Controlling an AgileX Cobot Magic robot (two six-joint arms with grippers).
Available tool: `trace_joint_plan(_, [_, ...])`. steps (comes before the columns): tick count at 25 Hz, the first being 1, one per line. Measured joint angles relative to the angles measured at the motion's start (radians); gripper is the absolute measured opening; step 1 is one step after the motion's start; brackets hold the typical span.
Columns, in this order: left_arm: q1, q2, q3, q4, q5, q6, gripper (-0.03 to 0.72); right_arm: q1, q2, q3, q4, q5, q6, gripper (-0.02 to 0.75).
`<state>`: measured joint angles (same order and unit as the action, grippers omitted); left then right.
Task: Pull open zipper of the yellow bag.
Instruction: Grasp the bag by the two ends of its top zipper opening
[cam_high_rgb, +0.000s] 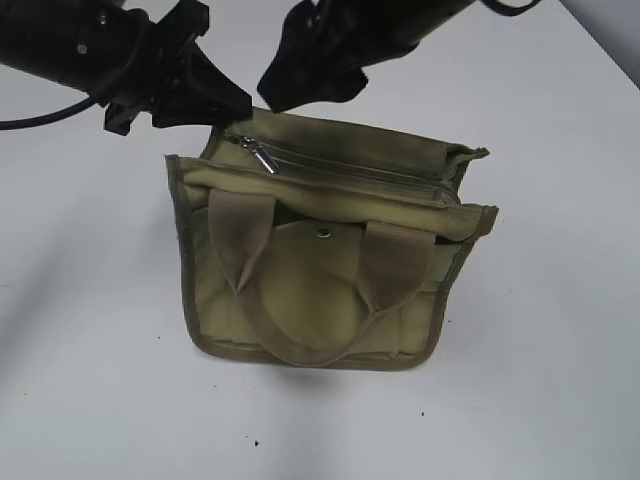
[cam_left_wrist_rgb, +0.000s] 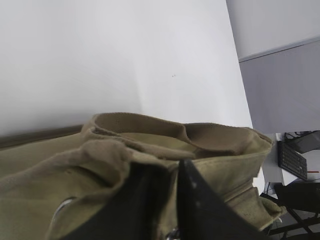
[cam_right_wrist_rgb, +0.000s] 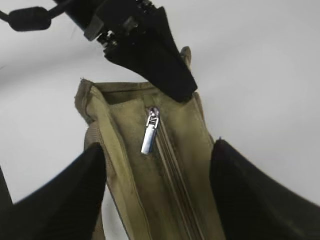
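Yellow bag: mid-surface, zipper shut, pull tab at its far-left end.
Left tool: pinching the bag's corner fabric, anchoring it.
Right tool: open, straddling the tab, ready to grasp.

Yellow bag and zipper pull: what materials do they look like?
Yellow bag: likely canvas, a matte olive-yellow woven cloth that folds softly, with darker trim and webbing handles.
Zipper pull: probably metal; silver-grey, glossy, with bright highlights.
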<state>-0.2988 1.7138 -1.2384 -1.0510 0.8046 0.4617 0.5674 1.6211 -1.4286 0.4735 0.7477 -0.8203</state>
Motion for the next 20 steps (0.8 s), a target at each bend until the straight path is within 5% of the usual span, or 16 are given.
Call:
trace_joint_plan(2, [-0.002,0.0,-0.007,0.001,0.0,0.0,0.047,0.03,0.039,-0.018,-0.031,-0.01,-0.004,0.419])
trace_joint_plan(4, [-0.002,0.0,-0.009,0.001,0.001,0.0,0.022,0.058,0.074,-0.029,-0.06,-0.027,-0.008,0.359])
trace_joint_plan(20, [-0.002,0.002,-0.009,-0.007,0.023,0.0,0.015,0.079,0.216,-0.035,-0.169,-0.076,-0.014,0.237])
